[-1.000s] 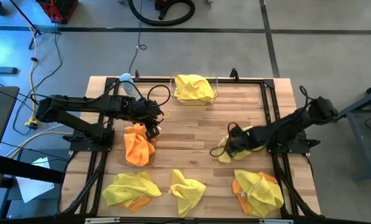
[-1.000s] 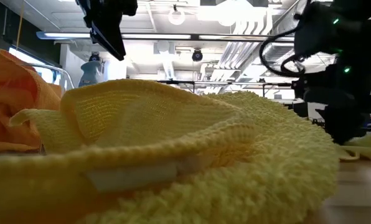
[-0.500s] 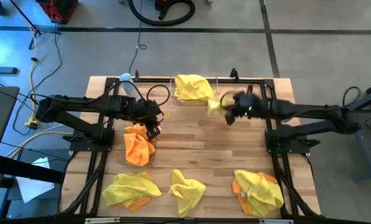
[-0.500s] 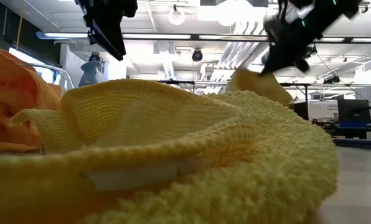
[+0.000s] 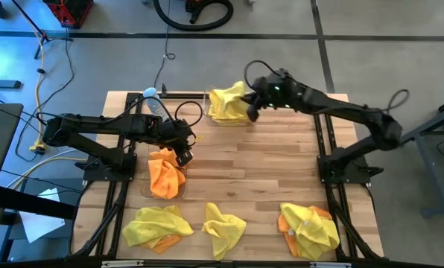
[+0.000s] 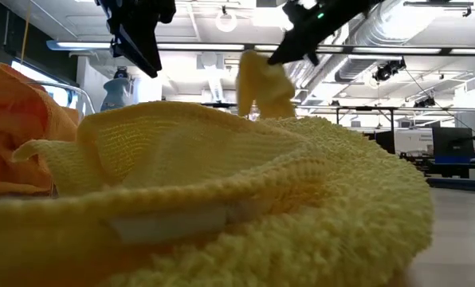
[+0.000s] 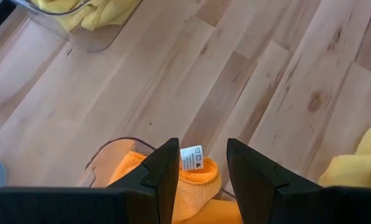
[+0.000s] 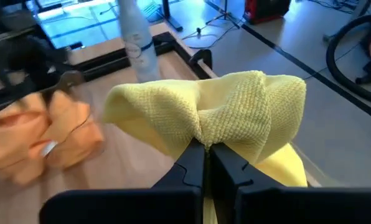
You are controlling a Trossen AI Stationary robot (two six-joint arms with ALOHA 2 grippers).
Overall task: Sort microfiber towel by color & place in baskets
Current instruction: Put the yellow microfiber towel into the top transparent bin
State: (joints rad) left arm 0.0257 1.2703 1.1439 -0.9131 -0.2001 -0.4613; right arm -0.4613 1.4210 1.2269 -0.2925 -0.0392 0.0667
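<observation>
My right gripper (image 5: 252, 102) is shut on a yellow towel (image 8: 235, 106) above the far clear basket (image 5: 258, 112), which holds another yellow towel (image 5: 229, 108). In the low view the held towel (image 6: 261, 80) hangs below the gripper (image 6: 301, 32). My left gripper (image 5: 183, 153) is open and hovers over an orange towel (image 7: 198, 182) that lies in the left clear basket (image 7: 111, 152). Its fingers stand above the towel's white tag and touch nothing. My right gripper pinches a bunched fold of the yellow towel (image 8: 205, 138) between its two fingers, with cloth bulging out on both sides of them. The fingers come slanting down from the table's right side. The towel hangs below them, lifted off the table; its lower end is hidden in the low view.
Yellow towels lie along the near edge: one over orange at the left (image 5: 156, 225), one in the middle (image 5: 223, 227), one over orange at the right (image 5: 308, 229). A clear water bottle (image 5: 153, 100) stands at the far left. The middle of the table is bare wood.
My right gripper has lifted a yellow towel off the table's right middle and swung it up, toward the far edge and leftward, to above the far basket. The towel has gone from lying on the wood to hanging below the shut fingers.
</observation>
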